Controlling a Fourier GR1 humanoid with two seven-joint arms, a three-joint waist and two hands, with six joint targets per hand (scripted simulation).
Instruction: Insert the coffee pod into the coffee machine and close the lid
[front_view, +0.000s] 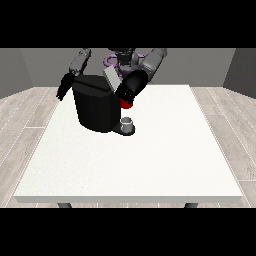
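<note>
I see the coffee machine (96, 107) standing black and bulky toward the far-left part of the white counter (150, 160), and I take everything else from it. Its grey lid (112, 78) is tilted up at the machine's top right. The robot hand at the view's right (127, 91) hangs just beside the machine's upper right corner, below that lid — whether its fingers are together or apart I cannot tell. Directly under this hand a red thing at the machine (126, 104) shows. Lower, at the machine's right foot, a small grey cup-shaped thing (127, 123) sits on the base plate; I cannot tell it for the coffee pod. The robot hand at the view's left (63, 88) hangs beside the machine's upper left edge — fingers pointing down, straight, holding nothing.
</note>
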